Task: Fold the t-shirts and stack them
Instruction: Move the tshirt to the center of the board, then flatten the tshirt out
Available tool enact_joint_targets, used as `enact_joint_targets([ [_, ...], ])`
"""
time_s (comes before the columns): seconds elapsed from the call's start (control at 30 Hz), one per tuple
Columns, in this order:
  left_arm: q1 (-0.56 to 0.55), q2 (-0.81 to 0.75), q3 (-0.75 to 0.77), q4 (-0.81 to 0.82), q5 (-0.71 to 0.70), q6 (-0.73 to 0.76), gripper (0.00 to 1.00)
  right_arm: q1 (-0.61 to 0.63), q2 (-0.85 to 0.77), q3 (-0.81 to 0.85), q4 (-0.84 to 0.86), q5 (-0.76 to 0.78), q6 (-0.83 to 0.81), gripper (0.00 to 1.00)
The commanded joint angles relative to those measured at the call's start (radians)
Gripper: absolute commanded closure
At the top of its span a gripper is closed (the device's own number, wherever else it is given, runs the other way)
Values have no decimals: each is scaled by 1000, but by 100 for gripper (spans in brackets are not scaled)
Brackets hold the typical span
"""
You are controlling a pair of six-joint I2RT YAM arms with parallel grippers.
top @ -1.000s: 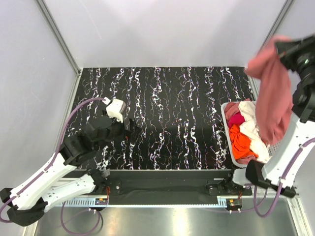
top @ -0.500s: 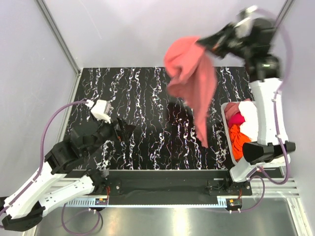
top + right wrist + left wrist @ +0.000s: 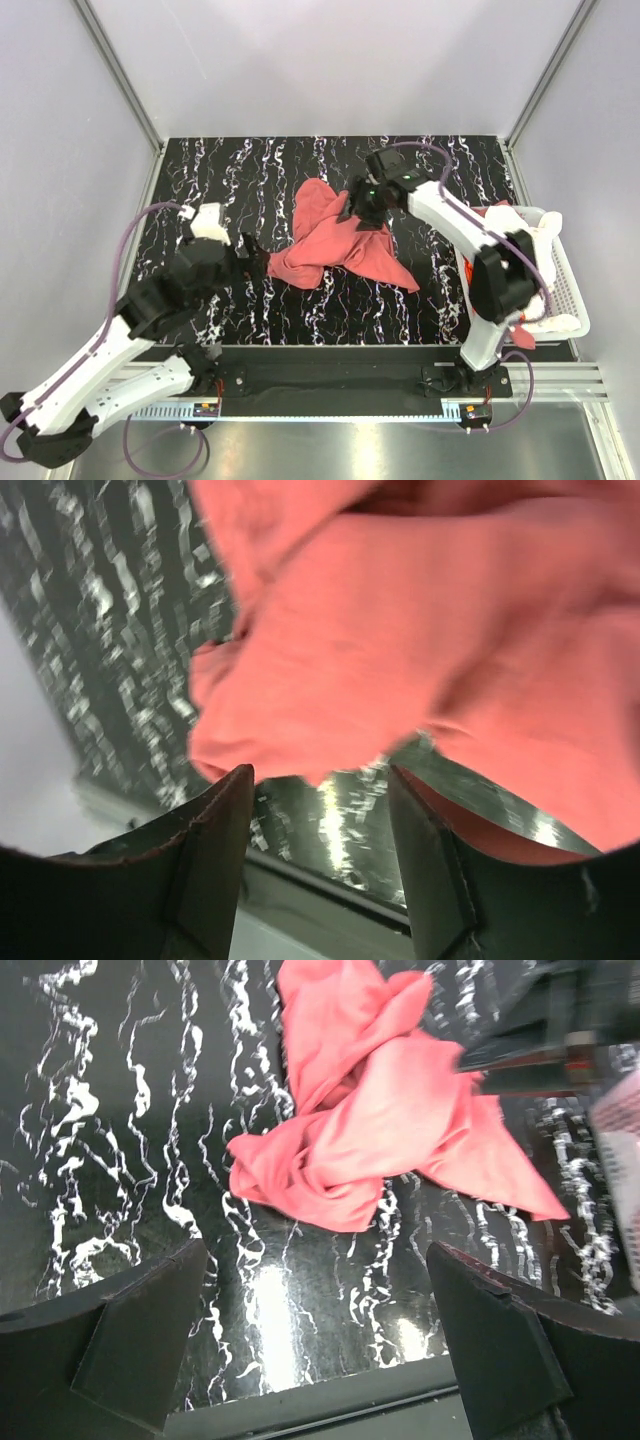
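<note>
So far we've folded nothing: pink shirt (image 3: 335,240) lies crumpled left of the basket (image 3: 572,300). Left gripper (image 3: 315,1260) and right gripper (image 3: 320,775) gape, empty.

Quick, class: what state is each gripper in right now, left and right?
Left gripper: open, holding nothing.
Right gripper: open, over the pink shirt, not gripping it.

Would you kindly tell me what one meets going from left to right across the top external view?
Left pincer, salmon-pink t-shirt, white slatted basket.
</note>
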Motion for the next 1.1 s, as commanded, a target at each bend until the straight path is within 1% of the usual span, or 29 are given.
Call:
enact_joint_targets([
  [0.0, 27, 79, -18, 92, 46, -27, 1, -17, -250, -62, -108, 321, 24, 37],
  [0.07, 59, 125, -37, 162, 121, -6, 1, -17, -321, -139, -119, 410, 42, 37],
  [0.1, 72, 179, -42, 186, 151, 0, 1, -18, -383, -228, -116, 447, 50, 36],
  [0.13, 88, 209, -48, 209, 180, 5, 2, -20, -410, -270, -108, 472, 56, 36],
  [0.17, 118, 240, -52, 247, 242, 7, 3, -24, -425, -310, -84, 489, 61, 36],
  [0.2, 135, 309, -54, 267, 285, 8, 3, -32, -436, -371, -80, 485, 62, 36],
  [0.27, 164, 383, -48, 290, 367, 26, 5, -58, -433, -416, -79, 465, 64, 35],
  [0.3, 165, 456, -34, 292, 410, 36, 9, -64, -427, -452, -73, 440, 63, 36],
  [0.33, 162, 490, -28, 292, 425, 45, 11, -66, -424, -469, -68, 435, 61, 36],
  [0.37, 157, 550, -26, 292, 431, 46, 12, -66, -425, -488, -45, 425, 52, 35],
  [0.43, 142, 608, -20, 293, 418, 60, 11, -69, -422, -534, -19, 402, 40, 35],
  [0.47, 136, 666, -14, 290, 398, 63, 11, -67, -421, -546, 2, 396, 26, 34],
  [0.57, 131, 763, 12, 290, 358, 63, 11, -73, -387, -568, 36, 405, -19, 33],
  [0.63, 132, 805, 49, 292, 332, 66, 16, -75, -346, -574, 68, 386, -55, 33],
  [0.67, 132, 843, 64, 290, 314, 72, 24, -78, -330, -574, 91, 383, -77, 34],
  [0.7, 135, 860, 99, 290, 309, 91, 36, -78, -300, -563, 96, 386, -83, 37],
  [0.73, 148, 877, 118, 289, 304, 97, 66, -81, -284, -554, 101, 391, -88, 41],
  [0.77, 161, 903, 142, 279, 321, 105, 78, -84, -271, -542, 105, 405, -100, 68],
  [0.8, 178, 911, 203, 270, 339, 126, 86, -89, -251, -502, 104, 421, -108, 78],
  [0.83, 221, 918, 246, 258, 356, 138, 100, -92, -243, -476, 104, 435, -115, 88],
  [0.87, 244, 925, 344, 226, 376, 146, 100, -110, -223, -412, 104, 467, -143, 100],
  [0.93, 306, 928, 453, 178, 384, 174, 100, -138, -195, -327, 63, 483, -180, 100],
  [0.97, 321, 934, 565, 160, 386, 181, 100, -152, -176, -228, 39, 494, -189, 100],
  [1.0, 353, 941, 618, 138, 389, 191, 100, -165, -171, -177, 15, 506, -197, 100],
  [1.07, 378, 957, 736, 82, 419, 194, 100, -170, -168, -48, -44, 534, -224, 100],
])
